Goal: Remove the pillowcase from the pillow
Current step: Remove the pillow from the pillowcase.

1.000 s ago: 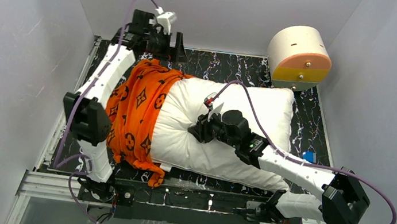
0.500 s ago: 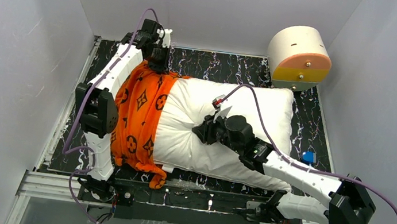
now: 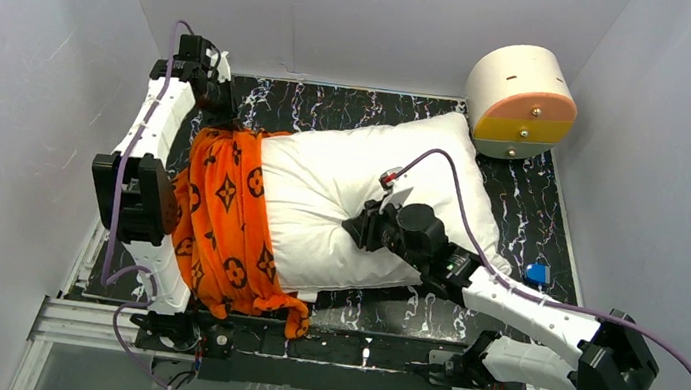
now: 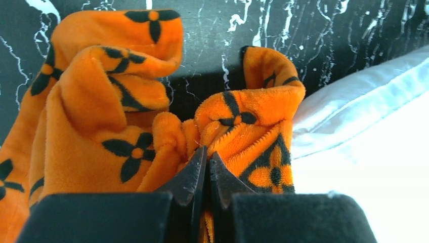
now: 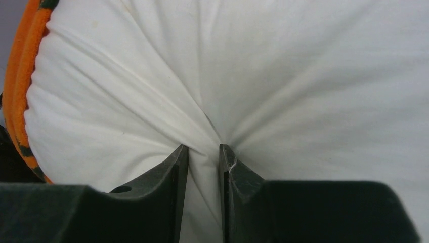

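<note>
The white pillow lies slanted across the table, its far right corner near the back. The orange pillowcase with dark motifs is bunched over its left end. At the back left, my left gripper is shut on a fold of the pillowcase. In the left wrist view the jaws meet with orange plush pinched between them, and the pillow shows at the right. My right gripper presses into the pillow's middle. It is partly open around a ridge of the pillow, with the pillowcase at the left edge.
A round cream drawer box with an orange and yellow front stands at the back right. A small blue object lies by the pillow's right end. The black marbled tabletop is hemmed in by grey walls on three sides.
My left gripper came down, shut on the pillowcase and pulled it left. The cover slid further off and the pillow swung askew. My right gripper kept its pinch on the pillow.
</note>
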You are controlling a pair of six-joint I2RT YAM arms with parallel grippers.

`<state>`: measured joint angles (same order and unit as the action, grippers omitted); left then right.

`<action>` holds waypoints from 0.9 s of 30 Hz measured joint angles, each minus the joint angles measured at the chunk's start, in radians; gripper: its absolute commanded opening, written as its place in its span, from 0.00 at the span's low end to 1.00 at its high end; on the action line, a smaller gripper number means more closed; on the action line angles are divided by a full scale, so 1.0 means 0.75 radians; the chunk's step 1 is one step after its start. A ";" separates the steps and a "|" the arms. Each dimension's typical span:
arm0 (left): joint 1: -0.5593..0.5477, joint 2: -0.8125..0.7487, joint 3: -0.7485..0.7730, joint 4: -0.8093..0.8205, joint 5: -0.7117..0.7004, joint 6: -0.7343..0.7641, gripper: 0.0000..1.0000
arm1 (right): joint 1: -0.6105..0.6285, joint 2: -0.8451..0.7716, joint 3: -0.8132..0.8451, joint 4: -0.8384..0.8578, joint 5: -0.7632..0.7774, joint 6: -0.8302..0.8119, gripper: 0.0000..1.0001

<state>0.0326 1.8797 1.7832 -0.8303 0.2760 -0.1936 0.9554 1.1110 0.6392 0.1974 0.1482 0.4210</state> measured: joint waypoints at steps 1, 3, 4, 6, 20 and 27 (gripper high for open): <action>0.006 -0.010 -0.008 0.005 0.013 0.001 0.00 | -0.001 0.003 0.004 -0.008 -0.001 -0.002 0.41; 0.009 -0.021 -0.015 0.019 0.061 0.005 0.00 | -0.004 0.012 0.024 -0.037 -0.020 -0.010 0.50; 0.009 -0.025 -0.018 0.032 0.089 0.008 0.00 | -0.006 0.013 0.041 -0.060 -0.033 -0.019 0.55; 0.009 -0.032 -0.030 0.056 0.133 0.014 0.00 | -0.007 0.013 0.090 -0.115 -0.056 -0.036 0.66; 0.023 -0.140 -0.188 0.209 0.229 0.012 0.00 | -0.163 0.593 1.189 -0.629 0.275 -0.162 0.99; 0.023 -0.148 -0.192 0.226 0.246 -0.002 0.00 | -0.336 1.112 1.580 -0.816 0.439 -0.120 0.66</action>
<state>0.0502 1.7691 1.6394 -0.6609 0.4603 -0.1951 0.7033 1.9453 1.8240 -0.4145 0.4774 0.3313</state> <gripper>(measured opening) 0.010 0.844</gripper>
